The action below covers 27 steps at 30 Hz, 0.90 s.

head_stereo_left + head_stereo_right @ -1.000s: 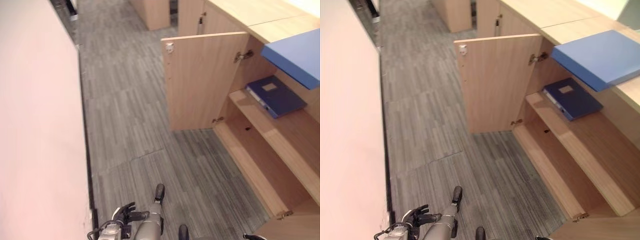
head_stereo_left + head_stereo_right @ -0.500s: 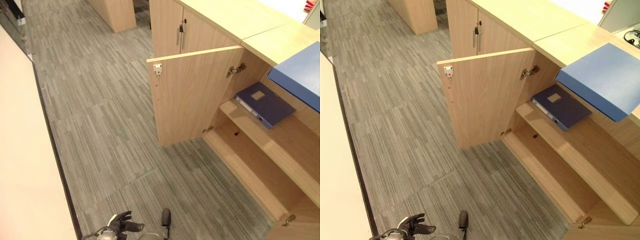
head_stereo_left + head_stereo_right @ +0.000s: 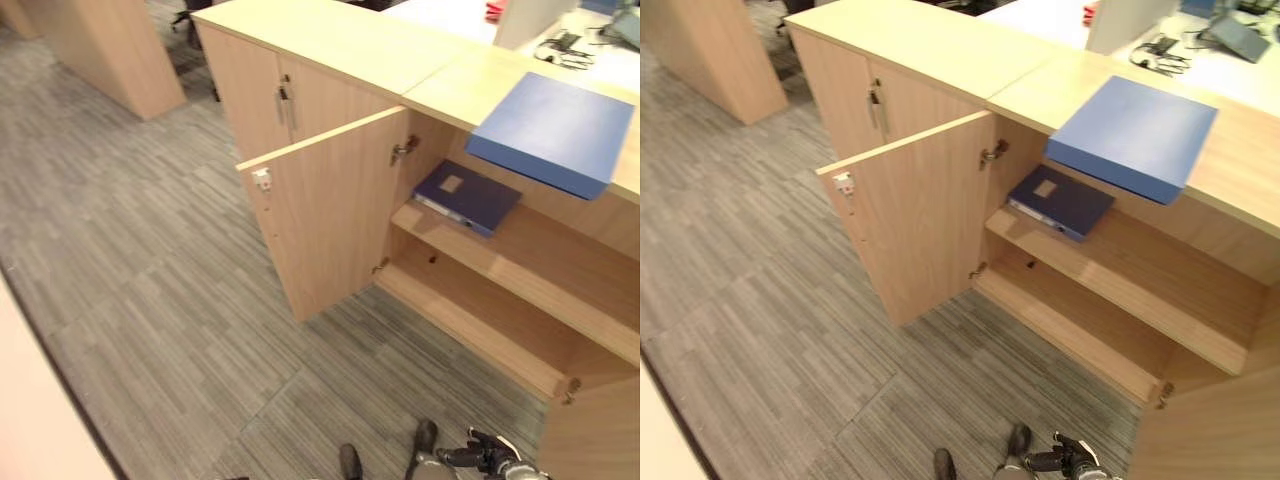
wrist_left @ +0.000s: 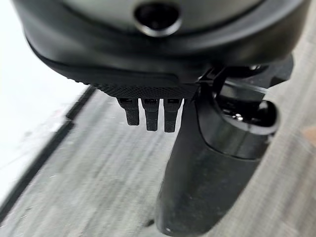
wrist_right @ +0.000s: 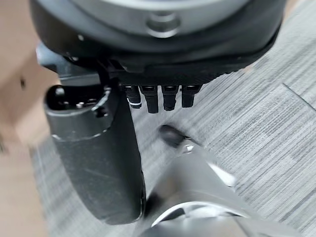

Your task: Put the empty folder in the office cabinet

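I count two folders from the head cameras. The lighter blue folder (image 3: 1133,135) lies flat on top of the wooden office cabinet (image 3: 940,45), one corner jutting past the front edge above the open bay. The darker blue folder (image 3: 1061,202), with a pale label on its cover, lies flat on the upper shelf (image 3: 1120,285) inside, at the shelf's left end, close to the hinge side. Neither folder is in a hand.

The cabinet has one door (image 3: 915,225) swung wide open towards me, standing out over the grey carpet floor (image 3: 760,330). To its left are two closed doors (image 3: 865,105) with metal handles. Inside the open bay I see two levels: the upper shelf and the bottom board (image 3: 1065,335) below it. A second open door (image 3: 1200,430) shows at the lower right edge.

My right hand (image 3: 490,458) hangs low at the bottom of the head view, over the carpet and well apart from the cabinet shelves. In its own wrist view the right hand's fingers (image 5: 160,101) point straight down, relaxed, holding nothing. My left hand (image 4: 148,84) also hangs over the carpet, its fingers (image 4: 150,113) straight and empty.
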### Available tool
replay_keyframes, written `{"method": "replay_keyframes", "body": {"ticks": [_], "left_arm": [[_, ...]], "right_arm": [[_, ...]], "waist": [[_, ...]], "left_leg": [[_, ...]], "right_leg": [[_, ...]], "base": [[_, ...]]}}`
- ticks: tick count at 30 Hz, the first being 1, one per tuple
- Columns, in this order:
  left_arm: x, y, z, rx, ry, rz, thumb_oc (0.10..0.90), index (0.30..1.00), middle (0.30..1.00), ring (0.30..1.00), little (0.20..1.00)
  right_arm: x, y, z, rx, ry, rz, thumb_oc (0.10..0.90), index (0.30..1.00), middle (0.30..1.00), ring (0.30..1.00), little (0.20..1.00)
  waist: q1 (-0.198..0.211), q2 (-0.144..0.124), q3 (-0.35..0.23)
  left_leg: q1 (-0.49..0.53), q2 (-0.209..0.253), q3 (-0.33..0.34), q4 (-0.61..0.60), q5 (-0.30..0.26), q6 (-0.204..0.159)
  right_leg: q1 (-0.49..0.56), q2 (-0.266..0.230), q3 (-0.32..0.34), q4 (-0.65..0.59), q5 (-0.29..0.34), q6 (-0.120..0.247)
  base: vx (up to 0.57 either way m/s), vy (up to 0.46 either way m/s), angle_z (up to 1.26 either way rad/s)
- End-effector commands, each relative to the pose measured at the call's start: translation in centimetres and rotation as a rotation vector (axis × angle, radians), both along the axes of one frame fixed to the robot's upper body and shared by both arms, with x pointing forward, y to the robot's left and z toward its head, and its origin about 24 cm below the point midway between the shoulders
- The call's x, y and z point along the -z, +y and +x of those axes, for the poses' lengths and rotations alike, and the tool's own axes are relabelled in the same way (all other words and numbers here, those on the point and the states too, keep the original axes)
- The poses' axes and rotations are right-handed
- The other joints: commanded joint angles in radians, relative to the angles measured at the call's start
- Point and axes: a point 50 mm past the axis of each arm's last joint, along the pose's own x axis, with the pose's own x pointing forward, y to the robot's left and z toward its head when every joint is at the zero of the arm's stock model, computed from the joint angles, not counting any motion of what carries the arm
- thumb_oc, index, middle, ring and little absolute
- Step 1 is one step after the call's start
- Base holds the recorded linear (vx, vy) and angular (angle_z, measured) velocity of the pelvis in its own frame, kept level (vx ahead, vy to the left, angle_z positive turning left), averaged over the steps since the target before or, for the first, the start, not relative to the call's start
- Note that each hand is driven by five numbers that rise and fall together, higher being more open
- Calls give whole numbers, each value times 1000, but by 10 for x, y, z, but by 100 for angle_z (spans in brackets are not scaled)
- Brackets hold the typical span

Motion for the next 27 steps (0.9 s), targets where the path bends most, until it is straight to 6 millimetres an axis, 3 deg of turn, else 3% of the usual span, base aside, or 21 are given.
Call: {"method": "replay_keyframes", "body": {"ticks": [1, 2, 4, 6, 9, 13, 19, 20, 22, 27], "left_arm": [[-12, 23, 26, -21, -72, 76, 800, 900, 900, 900, 900], [-12, 23, 26, -21, -71, 76, 800, 900, 900, 900, 900], [-11, 24, 20, -41, -57, 73, 800, 900, 900, 900, 900], [-9, 23, 13, -55, -35, 69, 800, 900, 900, 900, 900], [-6, 21, 3, -80, -5, 62, 800, 900, 900, 900, 900], [-2, 16, -9, -89, 39, 50, 800, 900, 900, 900, 900], [-3, 10, 6, -57, -4, 41, 800, 900, 900, 900, 900], [-6, 6, 23, -26, -62, 35, 800, 900, 900, 900, 900], [-10, 0, 39, 12, -112, 25, 800, 900, 900, 900, 900], [-12, -7, 50, 41, -150, -4, 800, 900, 900, 900, 900]], "right_arm": [[0, -30, -36, 7, 170, -106, 800, 900, 900, 900, 900], [0, -30, -36, 7, 171, -106, 800, 900, 900, 900, 900], [5, -26, -52, 16, 221, -90, 800, 900, 900, 900, 900], [8, -23, -62, 28, 251, -77, 800, 900, 900, 900, 900], [8, -22, -66, 51, 254, -63, 800, 900, 900, 900, 900], [7, -25, -63, 60, 237, -68, 800, 900, 900, 900, 900], [4, -30, -59, 92, 206, -83, 800, 900, 900, 900, 900], [3, -31, -55, 93, 193, -90, 800, 900, 900, 900, 900], [3, -31, -55, 91, 188, -92, 800, 900, 900, 900, 900], [4, -30, -57, 84, 196, -94, 800, 900, 900, 900, 900]], "waist": [[6, 1, 90], [7, 3, 93], [19, -28, 70], [18, -31, 58], [8, -31, 53], [-17, -10, 47], [-47, 5, 35], [-55, 11, 31], [-62, 19, 17], [-66, 20, 0]], "left_leg": [[57, 111, -77, 118, -176, -156], [62, 114, -77, 120, -182, -157], [102, 114, -31, 126, -213, -162], [131, 138, -8, 124, -228, -172], [158, 165, -2, 120, -234, -185], [219, 242, 4, 82, -221, -219], [218, 290, 10, 71, -182, -250], [207, 313, 5, 79, -112, -274], [202, 339, 6, 82, -47, -297], [171, 381, 8, 188, 24, -319]], "right_leg": [[65, 21, -22, -52, 101, 6], [70, 24, -23, -52, 100, 7], [96, -9, -121, -55, 124, 18], [109, -4, -133, -55, 125, 16], [111, 10, -125, -38, 118, 5], [63, 49, -94, 106, 34, -33], [45, 90, -88, 135, -18, -61], [47, 118, -84, 127, -31, -73], [65, 158, -79, 96, -48, -96], [111, 232, -46, 28, -87, -141]], "base": [[270, -242, -14], [338, -322, -12], [185, -214, -26], [194, -220, -38], [239, -276, -26], [223, -265, -15], [150, -230, -10], [116, -240, -7], [169, -292, -7], [128, -221, -22]]}}
